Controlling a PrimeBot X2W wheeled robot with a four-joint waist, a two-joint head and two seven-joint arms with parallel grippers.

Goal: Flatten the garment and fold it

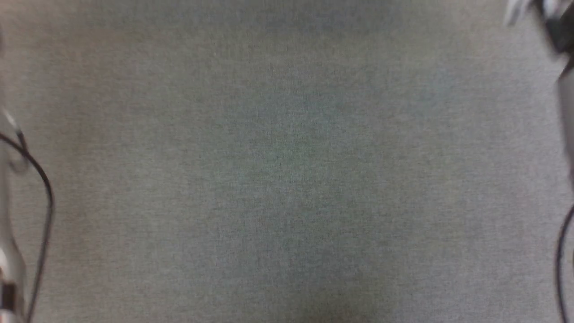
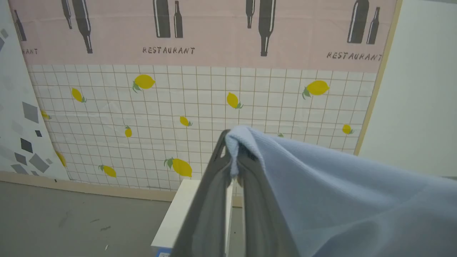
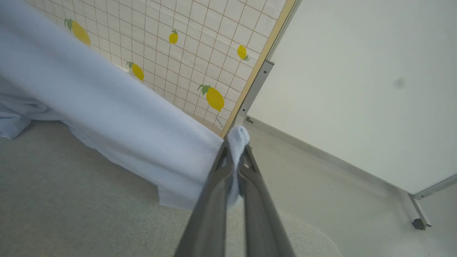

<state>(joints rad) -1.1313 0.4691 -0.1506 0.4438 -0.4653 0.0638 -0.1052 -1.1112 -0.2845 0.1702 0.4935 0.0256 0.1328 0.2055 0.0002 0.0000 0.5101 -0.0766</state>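
Looking along both wrists, I see a lemon-print grid panel (image 2: pixel 107 107) under a pink bottle-print band (image 2: pixel 214 46), with a white wall (image 3: pixel 357 89) beside it. My left end effector (image 2: pixel 234 157) is clamped on a bunched edge of the garment (image 2: pixel 339 185), and my right end effector (image 3: pixel 235 153) pinches another. The blue cloth hangs between them, one part bunched on the grey bench (image 1: pixel 287 179).

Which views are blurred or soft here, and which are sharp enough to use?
Head view: arms blurred at the edges, the grey surface sharp. Left wrist view: lemon panel sharp, garment slightly soft. Right wrist view: garment smeared at upper left, crisp weave near the right pincer.
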